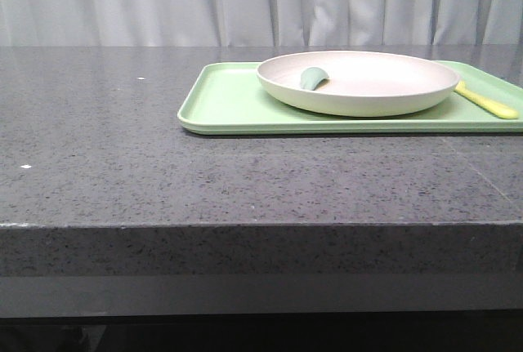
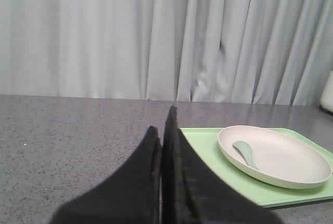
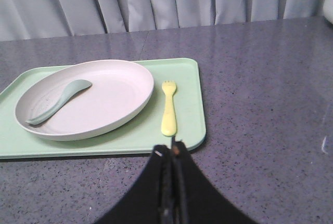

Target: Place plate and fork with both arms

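The cream plate (image 1: 359, 82) sits on a light-green tray (image 1: 229, 107) at the back right of the table; it also shows in the left wrist view (image 2: 281, 156) and the right wrist view (image 3: 104, 99). The pale yellow fork (image 1: 488, 104) lies on the tray right of the plate, tines pointing away from me (image 3: 168, 107). My left gripper (image 2: 162, 130) is shut and empty, left of the tray. My right gripper (image 3: 170, 151) is shut and empty, just short of the tray's near edge, in line with the fork's handle. Neither gripper shows in the front view.
A grey-green spoon (image 1: 314, 77) lies inside the plate (image 3: 57, 99). The dark speckled table (image 1: 122, 148) ends at a front edge. Grey curtains (image 1: 245, 1) hang behind. A white object (image 2: 328, 94) stands at the far right edge.
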`<state>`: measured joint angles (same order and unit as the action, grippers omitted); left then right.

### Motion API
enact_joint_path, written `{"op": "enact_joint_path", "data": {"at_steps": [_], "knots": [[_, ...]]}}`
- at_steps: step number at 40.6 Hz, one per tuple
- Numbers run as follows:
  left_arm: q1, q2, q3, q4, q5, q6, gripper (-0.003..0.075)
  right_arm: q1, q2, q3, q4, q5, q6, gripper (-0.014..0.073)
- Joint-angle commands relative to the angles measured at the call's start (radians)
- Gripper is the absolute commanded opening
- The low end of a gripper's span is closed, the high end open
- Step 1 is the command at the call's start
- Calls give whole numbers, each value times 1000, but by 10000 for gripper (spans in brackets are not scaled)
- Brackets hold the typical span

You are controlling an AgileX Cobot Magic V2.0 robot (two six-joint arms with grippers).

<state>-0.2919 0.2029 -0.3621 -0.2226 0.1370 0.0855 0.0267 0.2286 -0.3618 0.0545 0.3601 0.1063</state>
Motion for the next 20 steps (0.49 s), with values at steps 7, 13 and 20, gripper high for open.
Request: {"op": "enact_joint_path", "data": {"at_steps": [7, 13, 20], "knots": [[-7, 11, -27, -9, -75, -1, -18, -3, 8, -25, -6, -86, -10, -69], [-7, 11, -20, -9, -75, -1, -18, -3, 8, -25, -6, -86, -10, -69], [14, -30, 34, 66, -75, -1, -18, -3, 8, -25, -6, -86, -10, -69]]}}
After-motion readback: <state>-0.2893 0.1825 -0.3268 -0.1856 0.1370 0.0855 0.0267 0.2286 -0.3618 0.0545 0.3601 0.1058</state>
